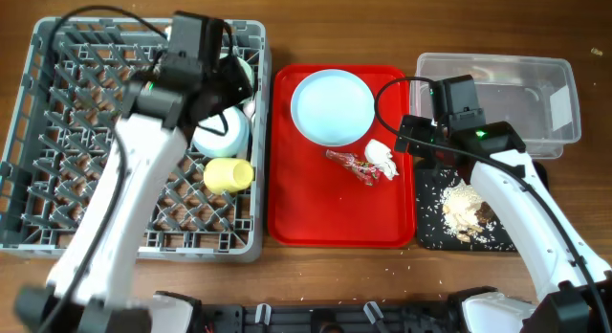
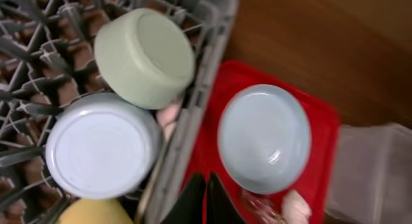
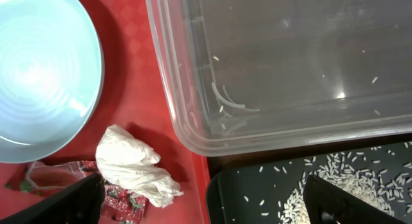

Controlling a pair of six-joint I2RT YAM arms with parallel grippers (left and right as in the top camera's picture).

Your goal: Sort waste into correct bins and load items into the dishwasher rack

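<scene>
Right claw [image 3: 203, 193]: spread wide, empty.
Tissue [image 3: 132, 166]: on the red tray [image 3: 129, 69], below the claw, near the finger on that side. Judged light, soft and crushable; best pinched across the bulk of the wad.
Wrapper [image 3: 55, 177]: touching the tissue. Thin, probably slippery; could be picked up with it.
Plate [image 3: 38, 76]: ahead of that finger.
Tub [image 3: 290, 69]: ahead.
Black tray [image 3: 257, 195]: under the other finger.
Left claw [image 2: 206, 199]: closed, empty, above the rack [image 2: 212, 69] rim.
</scene>
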